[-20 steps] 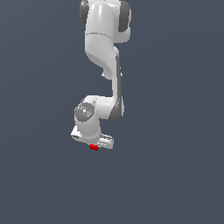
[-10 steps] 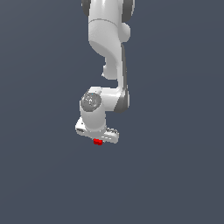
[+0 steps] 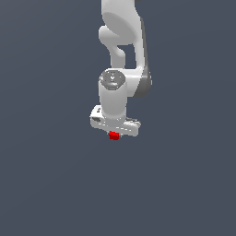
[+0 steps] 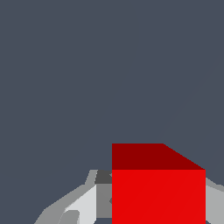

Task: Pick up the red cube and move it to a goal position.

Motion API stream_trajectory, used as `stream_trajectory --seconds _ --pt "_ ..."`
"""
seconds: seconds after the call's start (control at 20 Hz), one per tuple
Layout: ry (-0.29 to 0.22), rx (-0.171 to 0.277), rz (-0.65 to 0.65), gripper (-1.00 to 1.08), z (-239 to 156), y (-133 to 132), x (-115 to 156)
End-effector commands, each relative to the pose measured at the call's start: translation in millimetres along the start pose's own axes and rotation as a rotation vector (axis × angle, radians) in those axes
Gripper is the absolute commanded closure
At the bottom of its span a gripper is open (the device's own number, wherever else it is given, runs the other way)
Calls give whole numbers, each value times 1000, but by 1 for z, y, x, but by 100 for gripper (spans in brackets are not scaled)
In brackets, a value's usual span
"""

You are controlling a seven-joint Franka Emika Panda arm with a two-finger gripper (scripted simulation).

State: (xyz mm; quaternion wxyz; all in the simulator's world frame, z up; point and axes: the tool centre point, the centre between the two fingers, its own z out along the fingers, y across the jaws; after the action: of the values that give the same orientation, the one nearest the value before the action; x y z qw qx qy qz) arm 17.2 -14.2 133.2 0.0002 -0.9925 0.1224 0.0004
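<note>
We judged the red cube [image 3: 114, 135], clamped in our gripper [image 3: 114, 133] at six o'clock beneath the wrist, light, rigid and smooth-faced, best pinched squarely across opposite flat faces.

The wrist view shows the red cube [image 4: 158, 194] close to the camera, with one bright red face turned toward the lens and a darker red face slanting away behind it. Grey and pale parts of the end effector [image 4: 158, 205] show on both sides of the cube, one finger [image 4: 83, 202] plainly visible against one side and only a sliver of the other at the opposite side, so the cube sits clamped between them. Everything behind is a flat, featureless dark blue-grey field.
</note>
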Motion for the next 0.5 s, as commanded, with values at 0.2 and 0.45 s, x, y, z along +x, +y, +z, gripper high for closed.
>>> stream_trajectory --seconds 0.2,0.45 --pt "1 -1 1 108 -51 -29 -28" --pt "1 -1 1 108 -79 -46 -42"
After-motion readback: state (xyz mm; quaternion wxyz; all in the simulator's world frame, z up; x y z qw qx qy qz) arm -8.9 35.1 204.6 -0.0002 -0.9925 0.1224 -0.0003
